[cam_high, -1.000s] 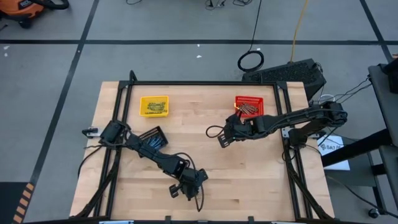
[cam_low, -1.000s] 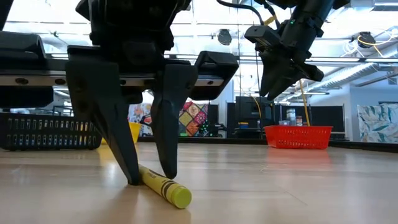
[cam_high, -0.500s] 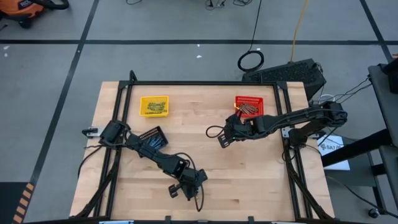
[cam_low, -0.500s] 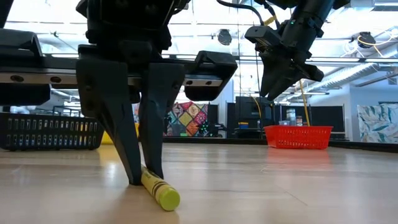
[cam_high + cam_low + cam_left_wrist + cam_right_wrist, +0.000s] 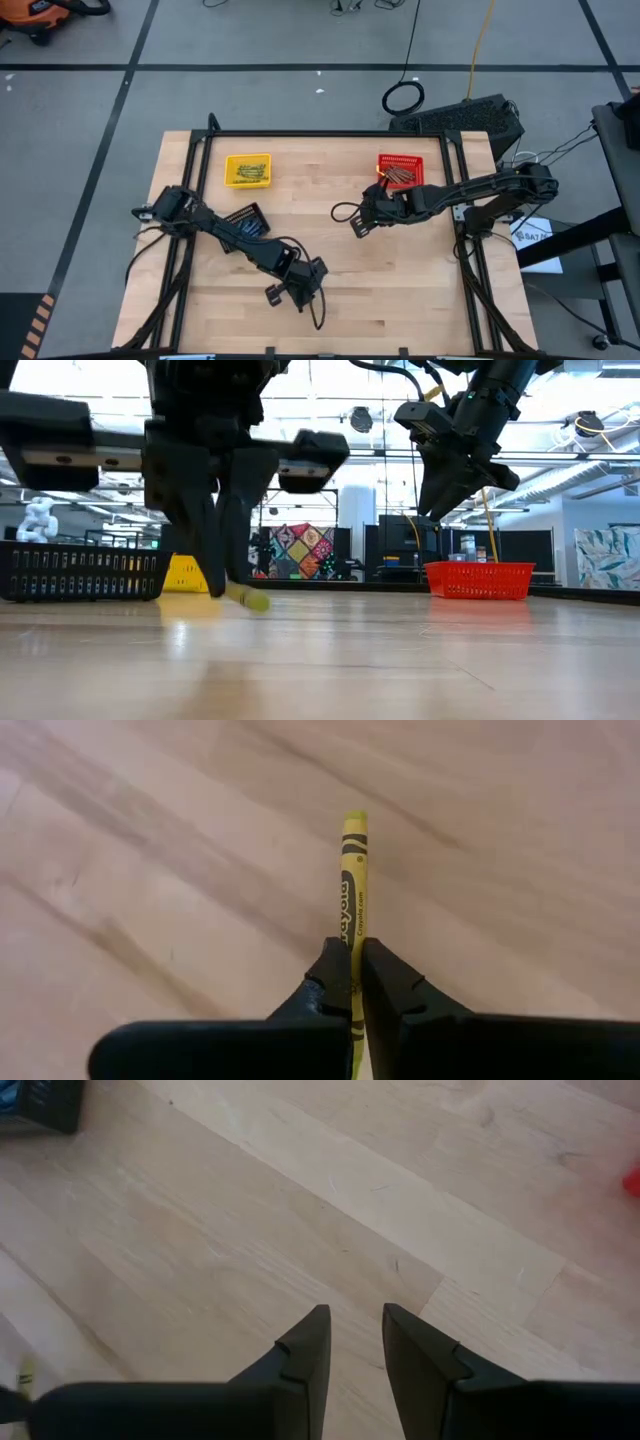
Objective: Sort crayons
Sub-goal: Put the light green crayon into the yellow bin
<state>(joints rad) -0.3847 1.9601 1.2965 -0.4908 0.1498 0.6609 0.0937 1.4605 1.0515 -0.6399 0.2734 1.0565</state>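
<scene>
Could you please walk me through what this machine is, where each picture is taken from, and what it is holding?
It is a robot with two dark arms at a wooden table, each ending in a two-finger gripper. One picture looks straight down, one looks level across the table, and two come from cameras on the wrists. The left gripper is shut on a yellow crayon, held just above the table. The right gripper hangs open and empty near the red basket. A yellow basket and a black basket also sit on the table, already holding crayons.

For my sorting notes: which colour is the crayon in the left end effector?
Yellow crayon; left wrist view shows it best.
</scene>
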